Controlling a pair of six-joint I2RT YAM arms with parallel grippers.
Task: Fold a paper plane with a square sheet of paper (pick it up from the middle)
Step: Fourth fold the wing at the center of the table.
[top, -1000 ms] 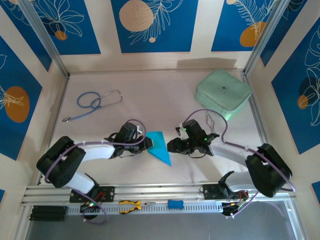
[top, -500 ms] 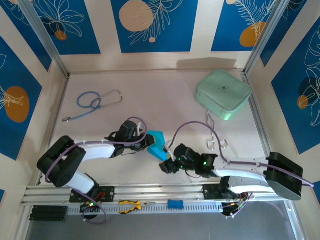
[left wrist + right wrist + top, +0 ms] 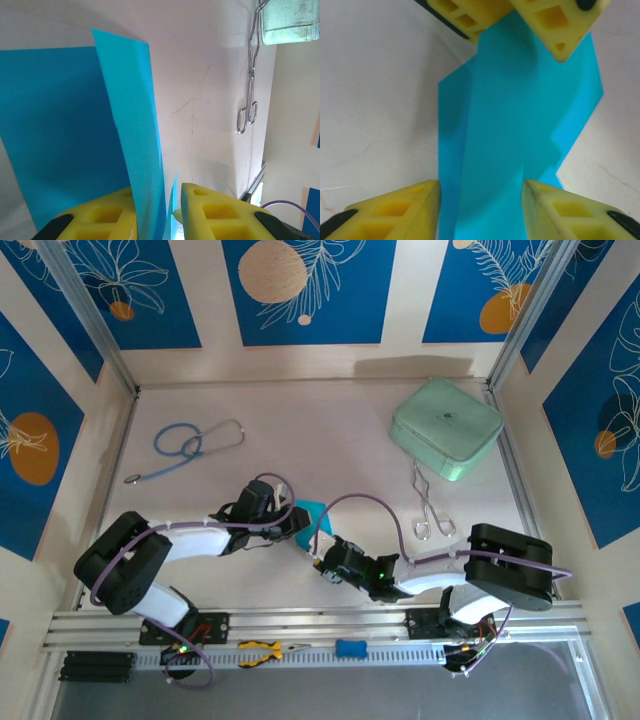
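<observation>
The left end effector (image 3: pixel 169 205) is part open around the creased cyan paper sheet (image 3: pixel 65 130); the right end effector (image 3: pixel 481 197) stands spread astride it.

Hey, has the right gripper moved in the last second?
Yes. The right gripper has swung left and toward the near edge of the table, farther from the green case, and now sits at the near end of the blue paper.
</observation>
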